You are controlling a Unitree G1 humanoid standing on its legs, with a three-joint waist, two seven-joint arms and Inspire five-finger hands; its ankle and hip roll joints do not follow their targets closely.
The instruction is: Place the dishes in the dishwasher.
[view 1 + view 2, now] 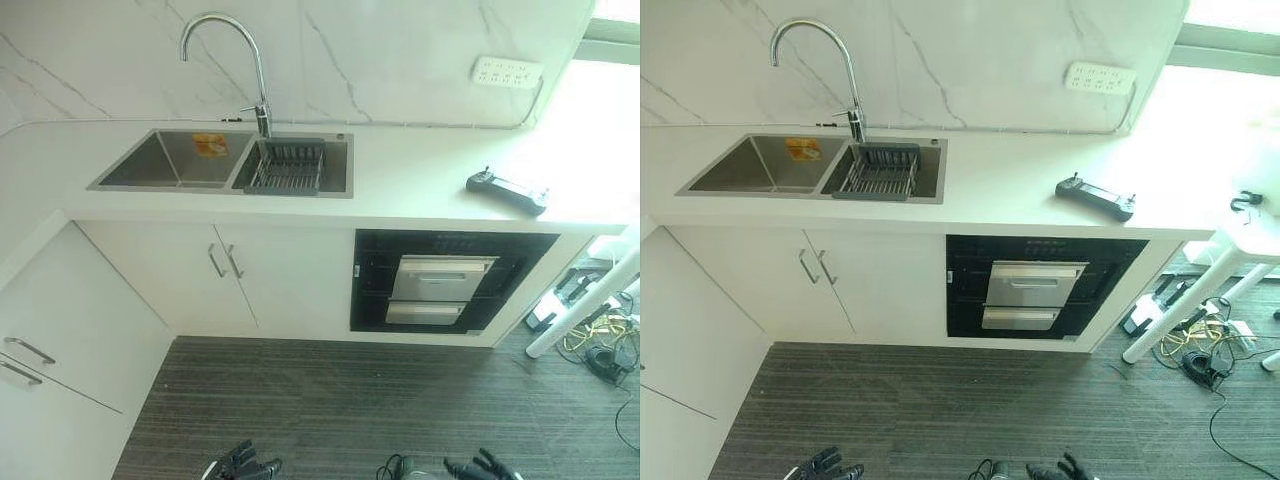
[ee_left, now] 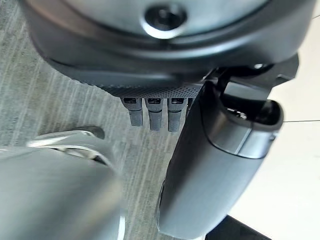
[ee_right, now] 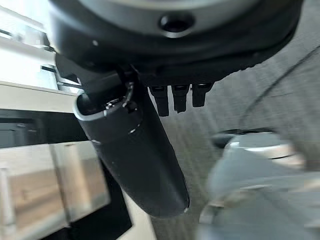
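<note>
Both hands hang low, left hand [image 1: 243,464] and right hand [image 1: 483,467] relaxed, holding nothing; dishwasher [image 1: 440,283] drawers closed under counter [image 1: 410,180]; dishes not discernible in sink rack [image 1: 288,167]

Left hand [image 2: 165,65]: dark grey housing, textured edge, round silver screw on top. Fingers [image 2: 154,114] short, grey, ridged, in row. Thumb [image 2: 215,170] thick, smooth, dark shell. Right hand [image 3: 170,50]: same build, same colours.
</note>
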